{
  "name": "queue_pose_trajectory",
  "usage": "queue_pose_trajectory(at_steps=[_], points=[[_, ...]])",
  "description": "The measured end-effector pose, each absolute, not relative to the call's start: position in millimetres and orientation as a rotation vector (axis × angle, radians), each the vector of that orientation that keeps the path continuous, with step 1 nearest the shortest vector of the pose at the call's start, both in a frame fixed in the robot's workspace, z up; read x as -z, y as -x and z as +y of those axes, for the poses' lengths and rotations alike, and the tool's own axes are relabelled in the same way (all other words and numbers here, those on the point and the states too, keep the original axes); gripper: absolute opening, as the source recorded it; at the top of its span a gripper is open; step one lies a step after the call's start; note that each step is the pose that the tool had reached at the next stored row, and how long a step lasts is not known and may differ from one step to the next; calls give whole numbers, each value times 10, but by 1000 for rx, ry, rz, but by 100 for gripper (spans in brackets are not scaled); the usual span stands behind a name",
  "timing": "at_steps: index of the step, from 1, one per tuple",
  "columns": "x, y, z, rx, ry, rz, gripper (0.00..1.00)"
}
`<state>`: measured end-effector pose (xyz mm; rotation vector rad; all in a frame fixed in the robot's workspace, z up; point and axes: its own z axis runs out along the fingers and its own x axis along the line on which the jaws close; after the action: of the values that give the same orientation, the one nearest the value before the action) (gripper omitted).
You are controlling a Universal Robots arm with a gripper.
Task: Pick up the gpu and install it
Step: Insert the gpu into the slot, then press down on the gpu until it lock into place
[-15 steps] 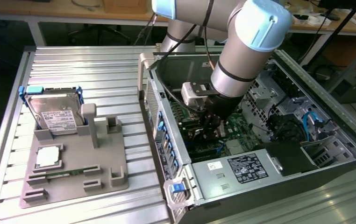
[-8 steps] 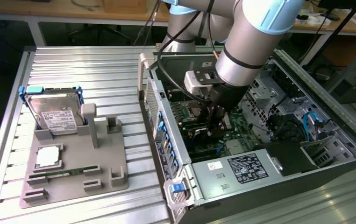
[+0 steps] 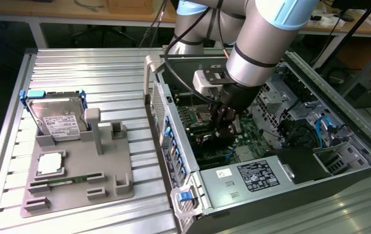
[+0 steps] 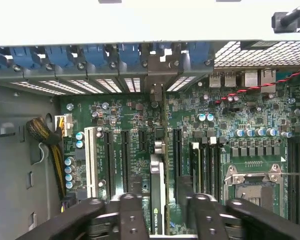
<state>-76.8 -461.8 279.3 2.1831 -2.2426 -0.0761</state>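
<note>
The gpu (image 4: 157, 192) is a thin dark card seen edge-on, standing upright in a motherboard slot with its bracket end toward the case's rear slot openings (image 4: 157, 75). My gripper (image 4: 167, 212) straddles its top edge, and each black finger (image 4: 132, 215) stands a little clear of the card, so the gripper is open. In the exterior view the gripper (image 3: 223, 129) reaches down into the open computer case (image 3: 172, 146), with the gpu (image 3: 210, 142) just below its fingertips.
Empty expansion slots (image 4: 122, 160) flank the card and the CPU socket (image 4: 252, 187) lies beside them. The power supply (image 3: 253, 176) sits at the case's near end. On the exterior view's left, a grey fixture (image 3: 114, 187) holds a hard drive (image 3: 55, 119) and a RAM stick (image 3: 65, 181).
</note>
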Motion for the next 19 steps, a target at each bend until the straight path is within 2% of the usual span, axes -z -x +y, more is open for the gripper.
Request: queue_pose_trajectory(at_steps=[4, 5, 6, 8, 19], points=[[-2793, 768, -4618, 76, -2183, -2243, 20], [-2793, 768, -4618, 76, -2183, -2243, 20], [-2793, 768, -4618, 76, -2183, -2243, 14], [-2793, 768, -4618, 76, -2183, -2243, 11], [-2793, 768, -4618, 76, -2183, -2243, 11]])
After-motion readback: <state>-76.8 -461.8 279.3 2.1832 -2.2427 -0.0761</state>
